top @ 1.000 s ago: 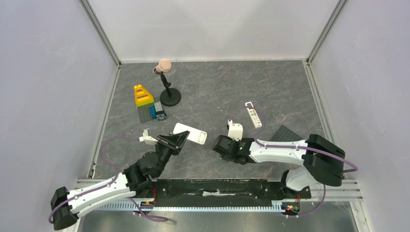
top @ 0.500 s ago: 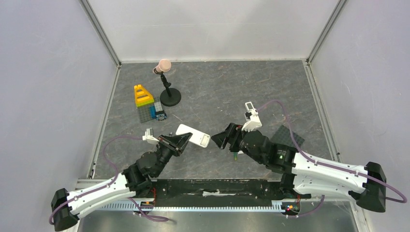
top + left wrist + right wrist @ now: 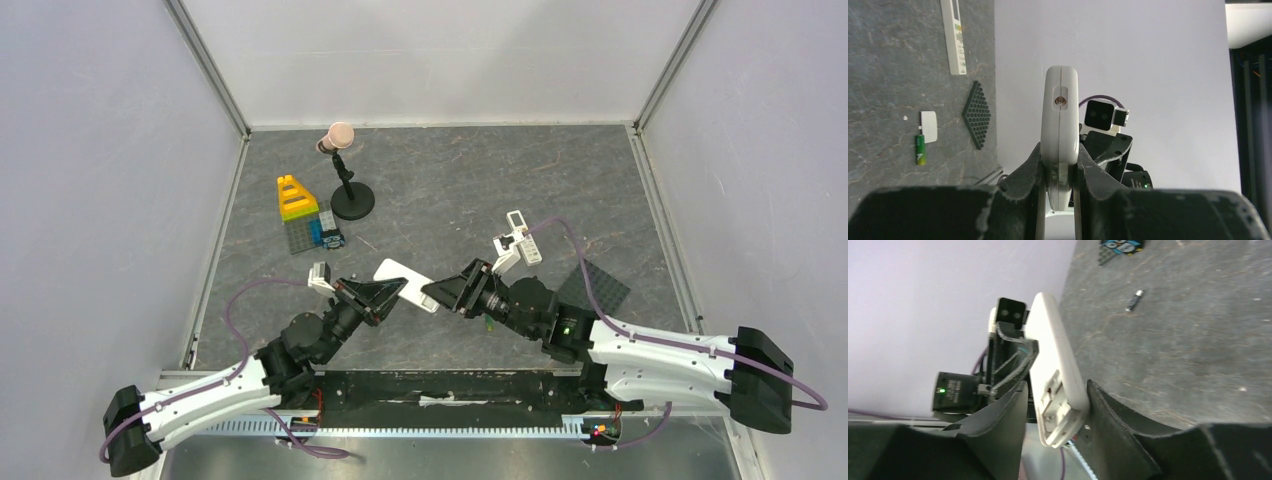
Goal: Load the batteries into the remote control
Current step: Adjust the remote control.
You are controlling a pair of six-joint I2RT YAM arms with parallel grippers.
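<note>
Left gripper (image 3: 392,291): jaws closed on the remote control (image 3: 405,282), clamping its flat faces near the left end. The left wrist view shows the remote edge-on between the fingers (image 3: 1034,167), and it appears to be held off the counter (image 3: 450,200). The remote sits mid-scene, toward the near edge, between the two arms. It runs from far-left to near-right in the top view. Right gripper (image 3: 434,292): jaws parted and straddling the remote's right end. In the right wrist view one finger (image 3: 1105,407) lies against the white shell. A dark gap shows between the other finger and the shell, so this is not a clamp. That same end carries the open battery bay (image 3: 1054,410); I cannot tell whether anything sits in it. Batteries: a green battery (image 3: 920,149) lies on the counter just beside a small white flat piece (image 3: 929,126), close to the dark studded plate (image 3: 977,114). A dark battery (image 3: 1134,300) lies alone on the counter, well apart from the remote. The slim white remote (image 3: 954,37) lies flat, farther off than the green battery. At far left stand the microphone on its stand (image 3: 342,170) and the stacked toy blocks (image 3: 294,198) on a grey base plate (image 3: 299,236).
</note>
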